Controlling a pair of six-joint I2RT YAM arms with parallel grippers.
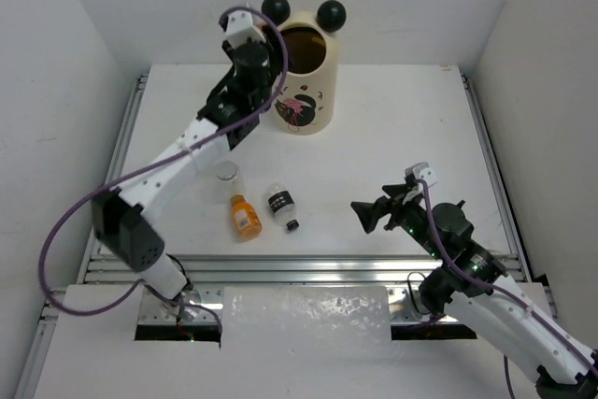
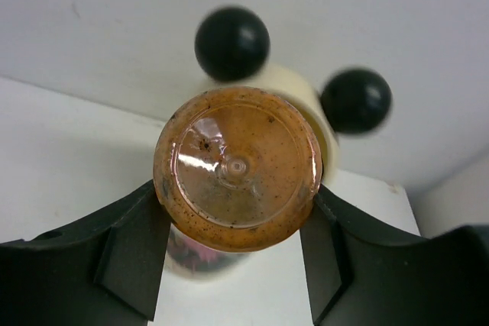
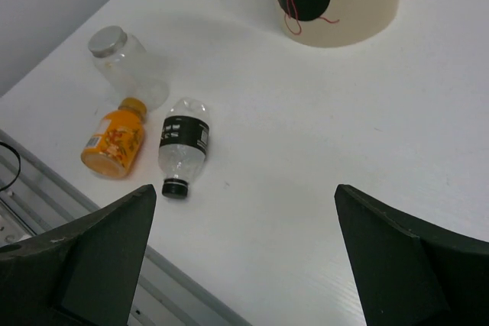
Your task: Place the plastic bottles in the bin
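Transport step. Left pincer [image 2: 237, 223] clamped on orange bottle [image 2: 237, 166], upper centre, beside the bin [image 1: 313, 105] rim. Right pincer [image 1: 369, 215] apart, empty, lower right. Next: advance over opening, release. Three bottles [image 1: 245, 217] lie centre-left.

The orange bottle [image 2: 237, 169], base-on, fills the left wrist view, hiding most of the bin [image 2: 307, 91]; its right ear [image 2: 355, 101] is blurred. From above, the left arm [image 1: 238, 81] hides that bottle. The dark label [image 3: 184, 133] has illegible print.
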